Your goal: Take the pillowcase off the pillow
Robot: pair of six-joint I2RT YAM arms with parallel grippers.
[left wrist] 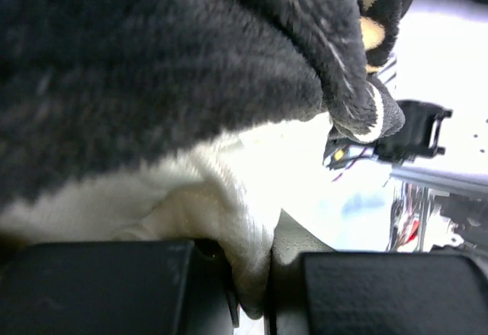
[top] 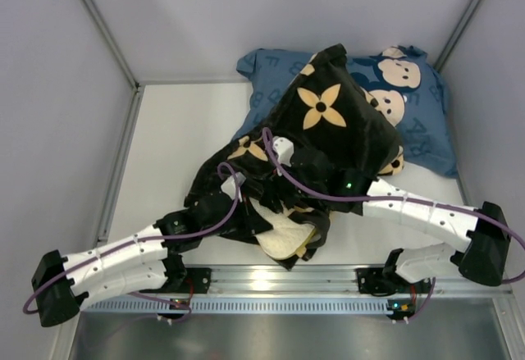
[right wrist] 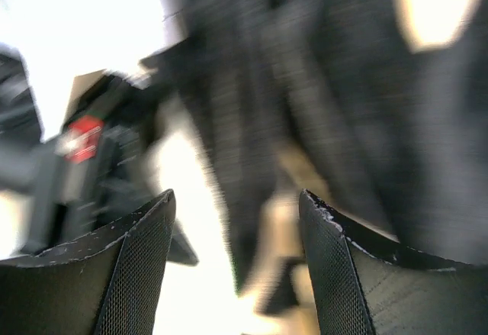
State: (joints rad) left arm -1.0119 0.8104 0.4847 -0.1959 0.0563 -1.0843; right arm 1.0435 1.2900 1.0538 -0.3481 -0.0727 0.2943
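Note:
The black pillowcase [top: 328, 118] with tan flower motifs lies bunched across the middle of the table. A corner of the cream pillow [top: 283, 239] pokes out at its near end. My left gripper [top: 253, 211] is shut on a fold of the cream pillow [left wrist: 229, 220]; the black pillowcase [left wrist: 152, 60] hangs just above it. My right gripper [top: 315, 227] is by the pillowcase's near opening. In the right wrist view, blurred by motion, it [right wrist: 236, 213] is open and empty, with dark pillowcase fabric [right wrist: 305, 83] ahead of it.
A blue pillow [top: 422, 126] with cartoon monkeys and letters lies at the back right, partly under the pillowcase. Grey walls enclose the white table [top: 176, 138] on three sides. A metal rail [top: 279, 280] runs along the near edge.

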